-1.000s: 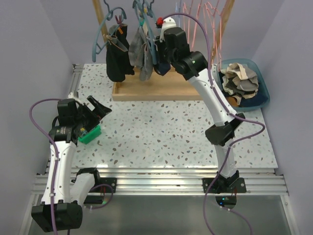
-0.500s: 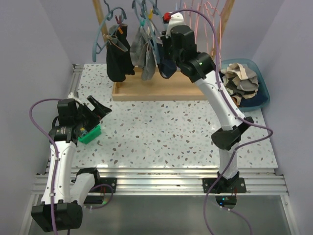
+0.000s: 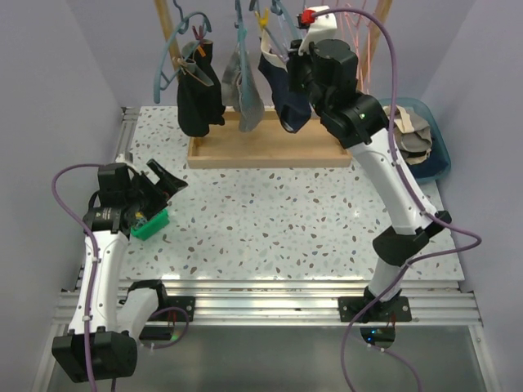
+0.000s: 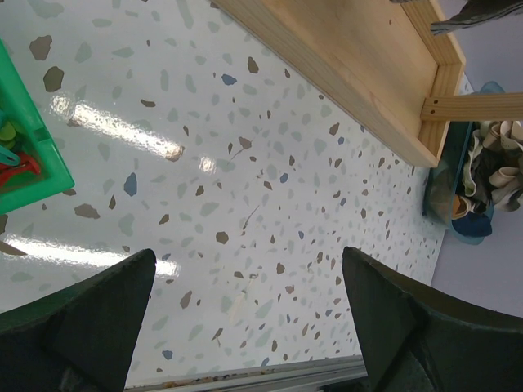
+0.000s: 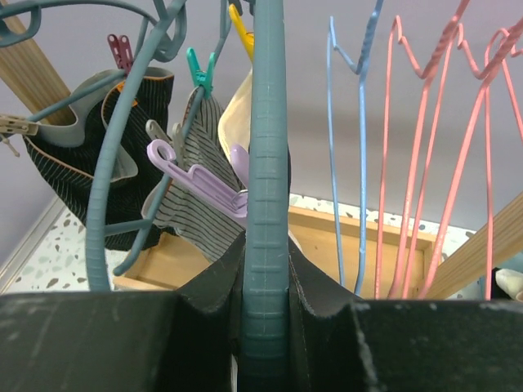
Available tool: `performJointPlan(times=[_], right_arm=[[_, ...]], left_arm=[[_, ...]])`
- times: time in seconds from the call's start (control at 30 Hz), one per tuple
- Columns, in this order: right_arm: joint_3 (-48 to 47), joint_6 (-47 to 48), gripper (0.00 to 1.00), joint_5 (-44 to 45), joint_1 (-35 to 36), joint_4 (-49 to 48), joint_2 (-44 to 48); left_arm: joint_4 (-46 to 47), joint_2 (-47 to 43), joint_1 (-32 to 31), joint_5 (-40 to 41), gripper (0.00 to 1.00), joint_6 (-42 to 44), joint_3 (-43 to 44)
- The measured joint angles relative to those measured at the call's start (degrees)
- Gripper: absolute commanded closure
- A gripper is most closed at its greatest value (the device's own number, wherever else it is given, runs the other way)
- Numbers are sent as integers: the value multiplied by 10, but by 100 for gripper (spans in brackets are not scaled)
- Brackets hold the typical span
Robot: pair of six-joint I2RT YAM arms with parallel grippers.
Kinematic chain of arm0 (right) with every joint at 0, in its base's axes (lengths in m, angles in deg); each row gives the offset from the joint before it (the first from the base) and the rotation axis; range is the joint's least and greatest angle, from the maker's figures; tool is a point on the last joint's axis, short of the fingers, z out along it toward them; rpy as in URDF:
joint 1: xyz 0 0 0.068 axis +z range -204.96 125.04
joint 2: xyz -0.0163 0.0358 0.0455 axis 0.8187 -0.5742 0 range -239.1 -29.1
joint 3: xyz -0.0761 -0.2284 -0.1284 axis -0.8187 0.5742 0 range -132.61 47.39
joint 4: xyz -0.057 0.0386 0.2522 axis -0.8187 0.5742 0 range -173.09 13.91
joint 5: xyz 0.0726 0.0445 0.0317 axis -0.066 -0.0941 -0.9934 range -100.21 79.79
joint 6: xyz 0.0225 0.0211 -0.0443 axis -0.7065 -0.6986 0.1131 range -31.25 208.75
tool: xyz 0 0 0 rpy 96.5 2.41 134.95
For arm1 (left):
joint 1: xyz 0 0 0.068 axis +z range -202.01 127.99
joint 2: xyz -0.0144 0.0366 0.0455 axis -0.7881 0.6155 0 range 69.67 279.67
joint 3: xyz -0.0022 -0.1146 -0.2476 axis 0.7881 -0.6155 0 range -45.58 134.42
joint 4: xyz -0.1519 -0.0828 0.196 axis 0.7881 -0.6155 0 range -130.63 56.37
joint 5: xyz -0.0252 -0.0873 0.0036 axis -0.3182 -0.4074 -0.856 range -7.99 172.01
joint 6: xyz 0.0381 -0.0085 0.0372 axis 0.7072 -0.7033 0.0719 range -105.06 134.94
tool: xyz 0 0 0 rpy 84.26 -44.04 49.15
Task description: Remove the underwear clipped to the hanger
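The table (image 3: 286, 220) and the wooden rack (image 3: 261, 153) at its far side are as they were a second ago. What has moved is the right arm (image 3: 384, 171). It has swung up and to the right above the rack, and it now covers more of the blue basin (image 3: 437, 159) of loose garments that sits just right of the rack.

The right gripper (image 5: 268, 265) has its fingers clamped on the bar of the teal hanger (image 5: 268, 147), and the hanger has risen with it. The navy underwear (image 3: 288, 102) hangs from that hanger over the right half of the rack. It now sits higher and clear of the grey garment (image 3: 249, 102) it was bunched against before. The black garment (image 3: 198, 102) over the rack's left end has not shifted.

The left arm (image 3: 102, 253) has stayed well in front of the rack. The left gripper (image 4: 245, 322) has its fingers spread wide over bare table, next to the green tray (image 3: 151, 224).

The lift probably means the hanger is being taken off the rail. Its hook is cut off at the top of the view, so whether it is free cannot be told. The underwear looks still clipped, so the unclipping is yet to be done.
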Motion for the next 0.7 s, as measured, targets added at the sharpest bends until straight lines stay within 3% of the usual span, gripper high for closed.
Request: performJointPlan(times=[0.23, 0.47, 0.7], right_arm=[[31, -2, 100, -9, 0, -20, 9], [273, -19, 100, -38, 0, -54, 174], [377, -26, 100, -73, 0, -49, 326]], left_arm=[[0, 2, 0, 0, 0, 0, 0], [2, 5, 0, -2, 0, 0, 0], [13, 25, 0, -9, 0, -4, 0]])
